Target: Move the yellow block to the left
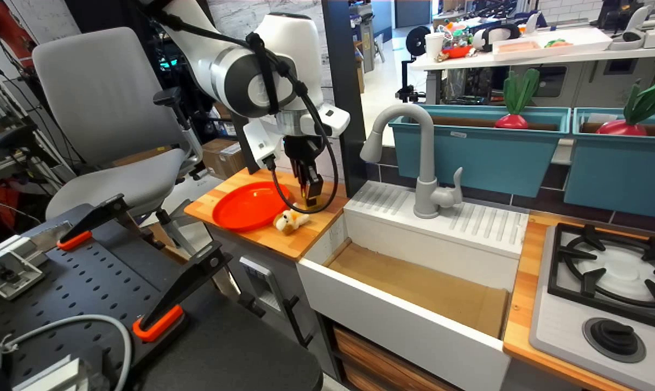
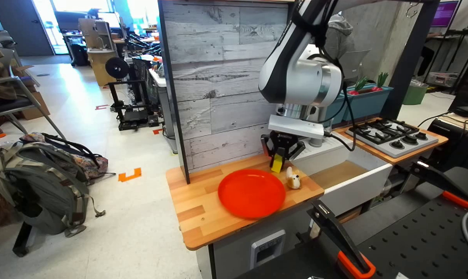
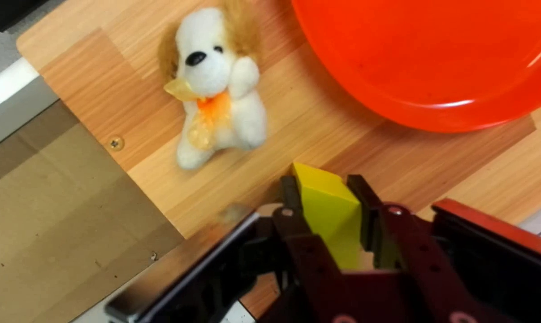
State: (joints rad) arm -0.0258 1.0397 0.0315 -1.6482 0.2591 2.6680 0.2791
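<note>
One bright yellow block (image 3: 332, 215), chunky, smooth and flat-faced, is pinched in the gripper (image 3: 326, 188), fingers (image 3: 291, 194) part-closed and snug on its sides. It's at the wood-strip counter (image 2: 202, 232) (touching? can't tell), near a glossy orange-red plate (image 2: 251, 193) and a fuzzy plush dog (image 3: 209, 83).

The wooden counter (image 2: 197, 193) carries a plate (image 2: 252, 193) and plush dog (image 3: 216, 98).

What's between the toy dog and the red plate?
Bare wooden counter between the toy dog and the red plate, per the wrist view; the yellow block is outside that gap, in the pincer.
</note>
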